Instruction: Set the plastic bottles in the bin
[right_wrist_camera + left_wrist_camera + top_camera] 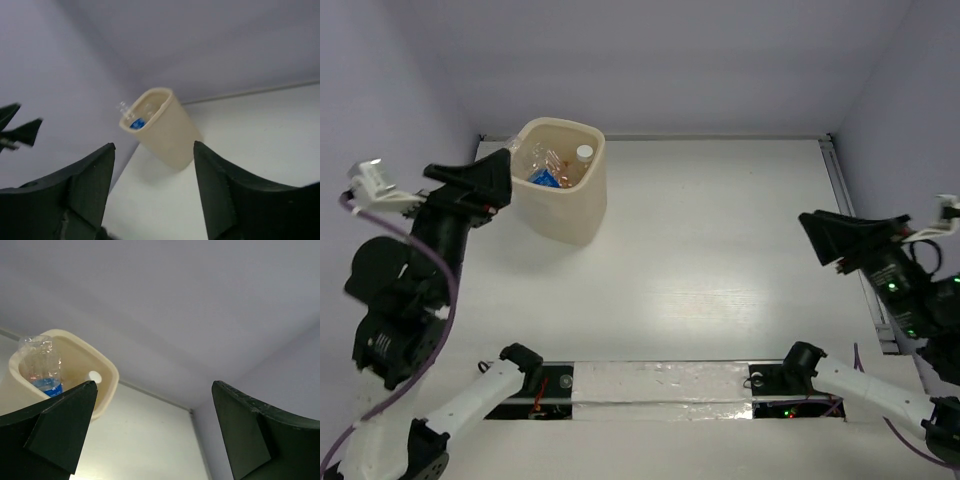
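Note:
The cream bin point(563, 195) stands at the table's back left and holds several clear plastic bottles point(552, 170), one with a blue label and one showing a white cap. It shows too in the left wrist view point(107, 375) and the right wrist view point(167, 132). A clear bottle with a blue label point(42, 365) sticks up above the bin's rim. My left gripper point(500, 178) is open and empty just left of the bin's rim. My right gripper point(817, 240) is open and empty at the far right, well away from the bin. No bottle lies on the table.
The white table point(720, 260) has a metal rail along its right edge point(855, 250). Lilac walls close the back and sides. A taped strip point(660, 385) runs between the arm bases at the near edge.

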Available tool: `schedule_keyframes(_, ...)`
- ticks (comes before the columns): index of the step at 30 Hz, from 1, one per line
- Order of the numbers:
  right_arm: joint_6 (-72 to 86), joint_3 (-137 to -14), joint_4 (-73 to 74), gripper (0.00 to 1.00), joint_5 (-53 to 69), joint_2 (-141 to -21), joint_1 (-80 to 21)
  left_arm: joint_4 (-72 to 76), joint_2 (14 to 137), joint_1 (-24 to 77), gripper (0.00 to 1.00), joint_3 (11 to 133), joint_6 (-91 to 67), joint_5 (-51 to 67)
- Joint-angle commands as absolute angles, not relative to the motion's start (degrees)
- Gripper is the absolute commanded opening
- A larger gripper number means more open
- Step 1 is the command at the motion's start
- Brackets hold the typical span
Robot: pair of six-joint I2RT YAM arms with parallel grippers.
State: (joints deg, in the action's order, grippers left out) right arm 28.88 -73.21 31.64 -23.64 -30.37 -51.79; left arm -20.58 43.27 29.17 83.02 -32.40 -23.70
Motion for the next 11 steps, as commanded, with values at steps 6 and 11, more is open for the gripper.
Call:
schedule_keyframes(6, 30.49, -77.61, 40.07, 1.00, -47.19, -26.72, -51.94, -33.21, 34.20, 29.18, 0.99, 80.51, -38.84, -19.07)
schedule_keyframes(11, 35.77, -73.57, 42.27, 1.00, -45.53, -25.23, -51.94, -35.50, 30.33, 29.18, 0.99, 75.94, -40.34, -18.19)
